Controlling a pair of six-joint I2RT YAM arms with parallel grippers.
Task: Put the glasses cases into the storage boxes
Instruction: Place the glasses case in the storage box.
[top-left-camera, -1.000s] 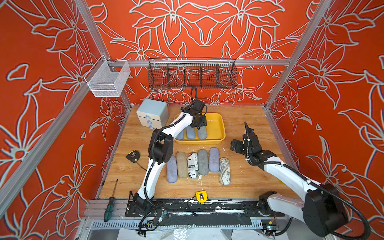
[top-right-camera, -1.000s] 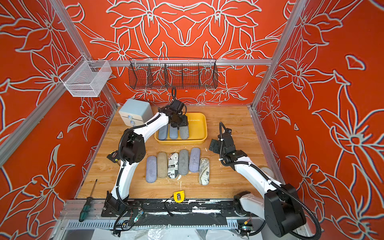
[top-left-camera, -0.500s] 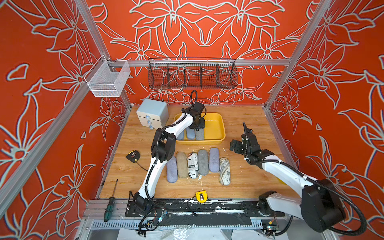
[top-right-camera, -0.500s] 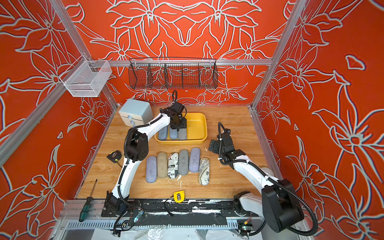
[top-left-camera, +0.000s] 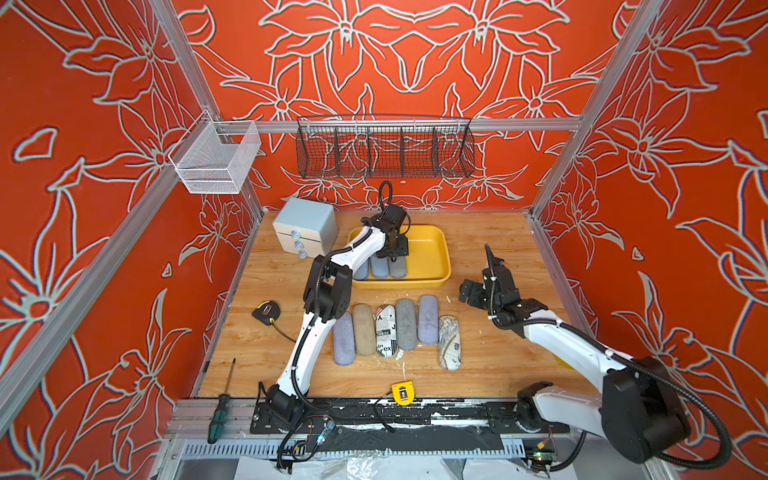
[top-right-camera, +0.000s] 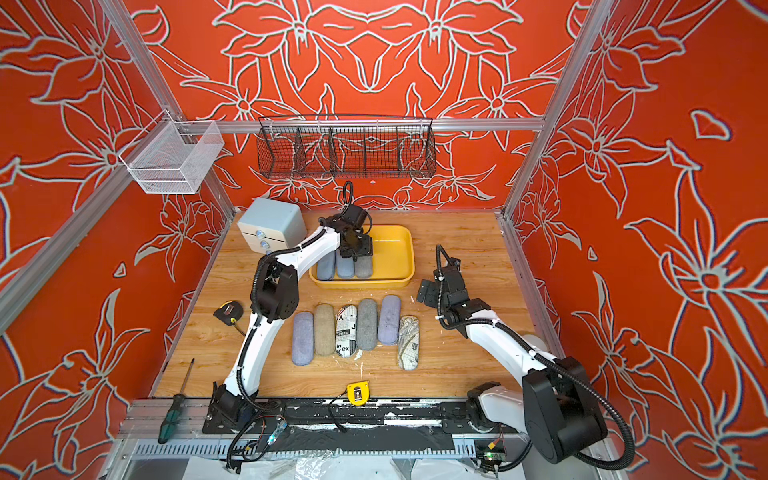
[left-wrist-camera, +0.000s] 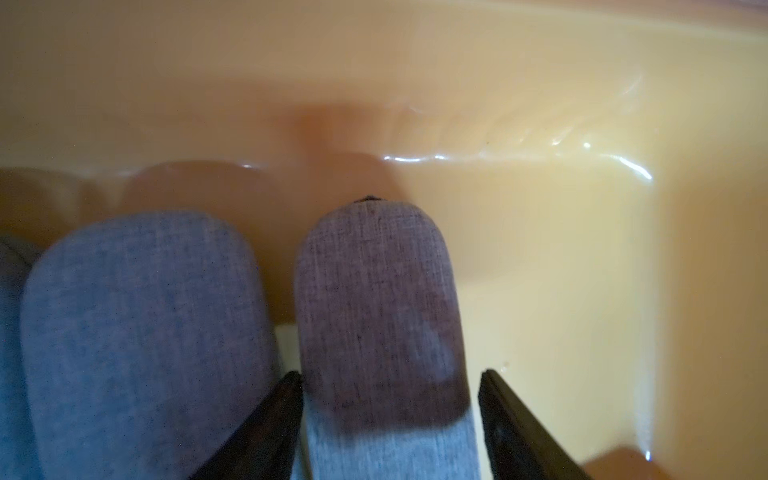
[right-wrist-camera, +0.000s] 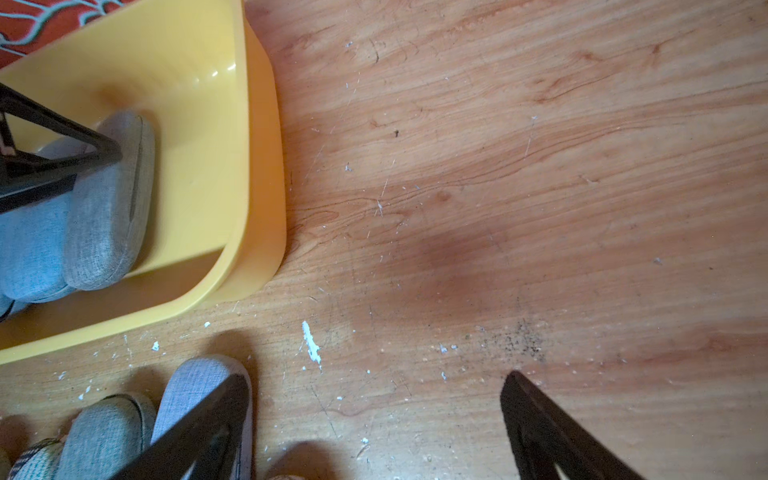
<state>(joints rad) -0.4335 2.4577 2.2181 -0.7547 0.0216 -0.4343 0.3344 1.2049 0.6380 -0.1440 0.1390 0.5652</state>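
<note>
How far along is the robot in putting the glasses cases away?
Done: two blue cases lie in the yellow tray. In hand: the left gripper, jaws open, straddles a third, grey case beside them. Left: a row of six cases on the table; the right gripper hangs open.

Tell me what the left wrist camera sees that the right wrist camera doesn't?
Only the left wrist view shows the left gripper with a fingertip on each side of the grey case. Only the right wrist view shows the wooden table, the lavender case lying on it, and the open right gripper above. Both show the yellow tray with the grey case beside a blue case inside.
</note>
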